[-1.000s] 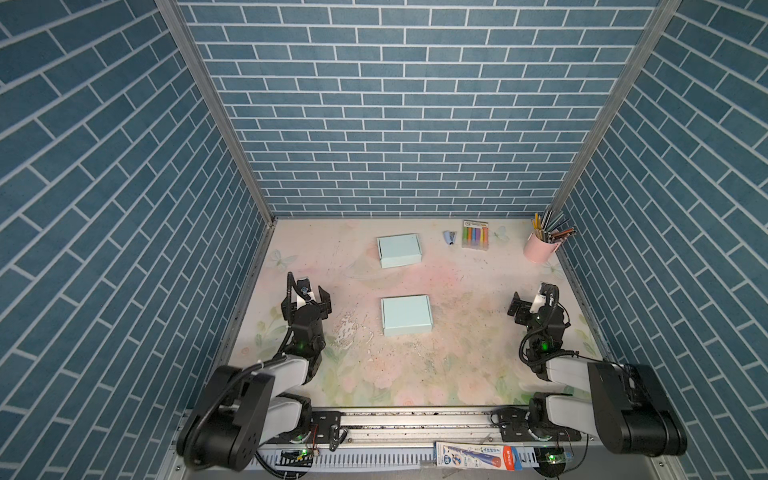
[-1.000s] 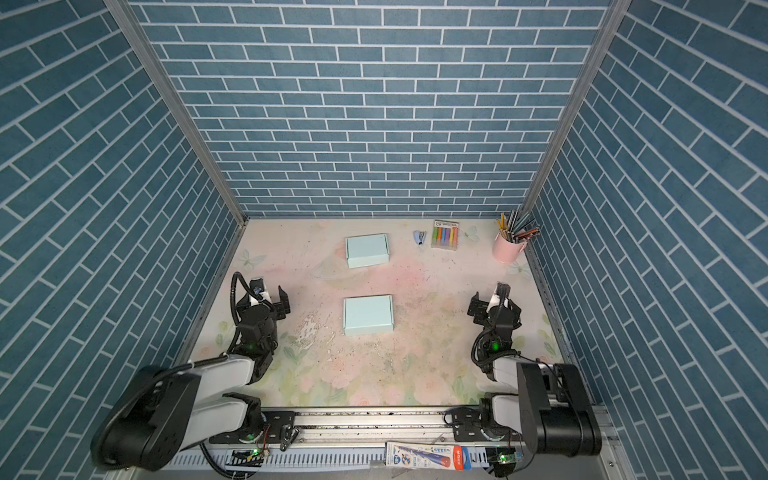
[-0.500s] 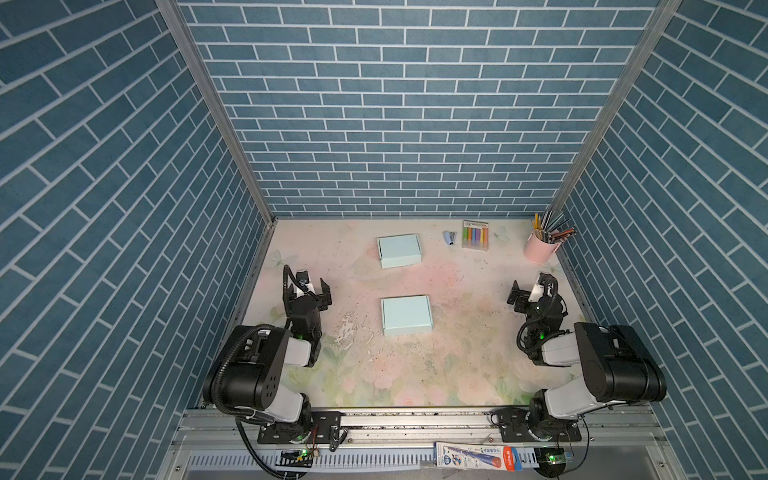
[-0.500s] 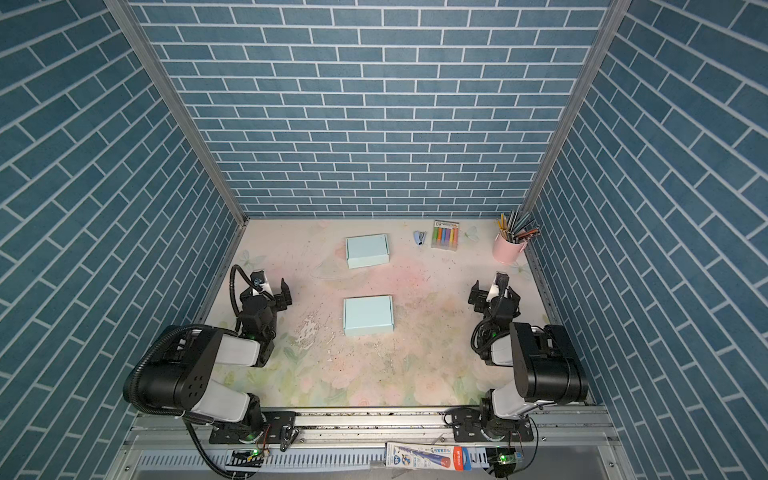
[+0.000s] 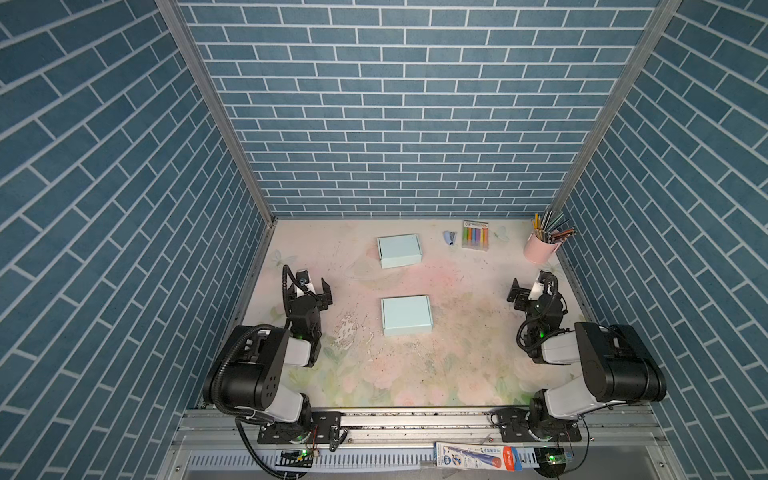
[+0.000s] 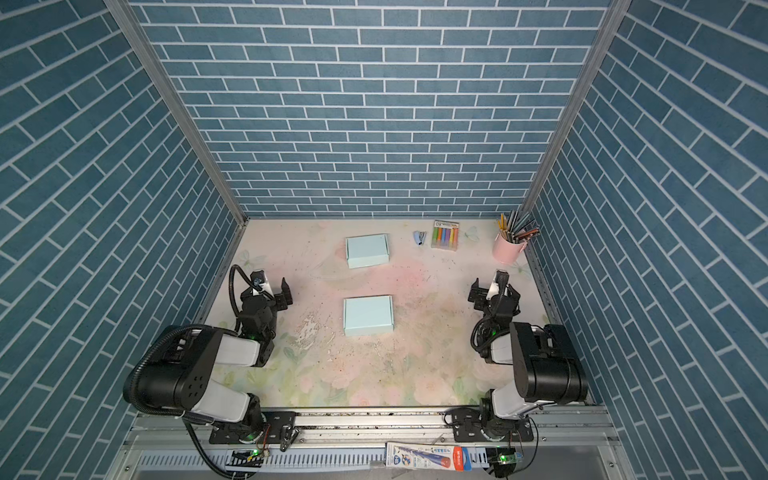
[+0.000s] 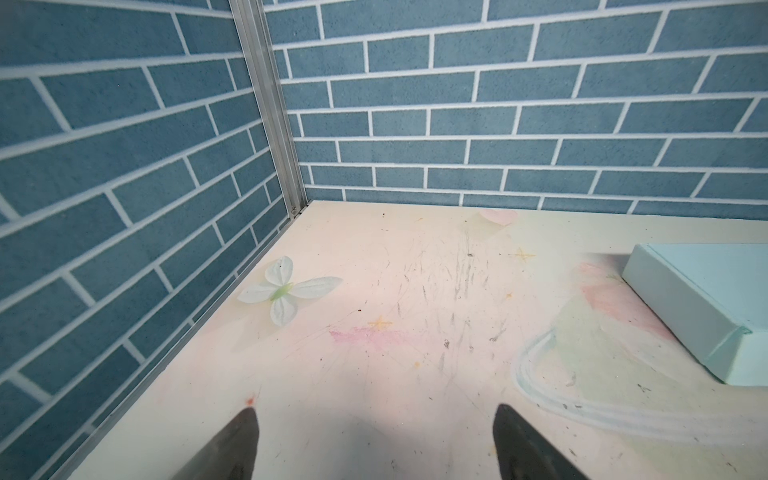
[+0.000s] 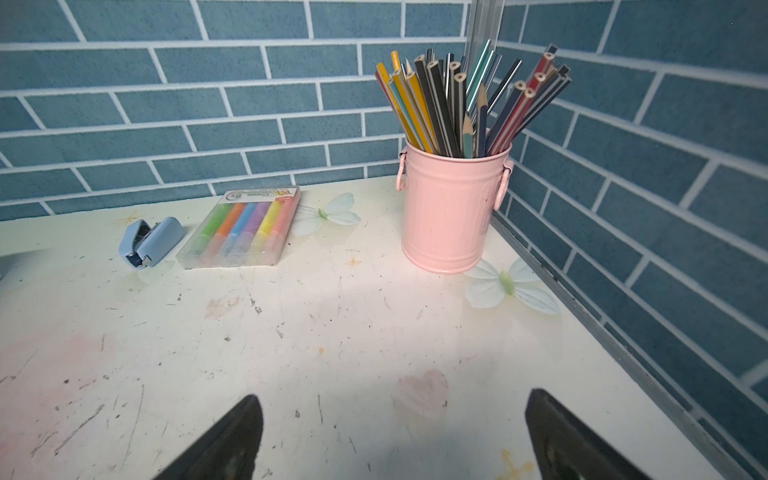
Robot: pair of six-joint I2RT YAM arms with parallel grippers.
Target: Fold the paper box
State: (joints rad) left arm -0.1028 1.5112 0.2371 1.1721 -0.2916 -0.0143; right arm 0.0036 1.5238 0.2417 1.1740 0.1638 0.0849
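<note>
At left, the left arm lies folded low over the table (image 5: 457, 365), and the left gripper (image 5: 309, 291) points toward the back wall. Its jaws stand wide apart, holding nothing and touching nothing; in the left wrist view the dark fingertips (image 7: 245, 436) frame only bare tabletop. Ahead of these jaws and to their right rests the far paper box (image 5: 399, 250) (image 7: 706, 307), closed and flat. The near paper box (image 5: 406, 315), also closed, lies on the table between the two pairs of jaws, well apart from each.

At right, the right arm is folded in the same low pose, with the right gripper (image 5: 534, 291) (image 8: 392, 405) likewise facing the back wall. Its jaws are spread wide and empty, clear of every object. Ahead of them and to their right stands the pink pencil bucket (image 8: 451, 212). Ahead and to their left lie the highlighter pack (image 8: 243, 232) and the blue stapler (image 8: 149, 241).
</note>
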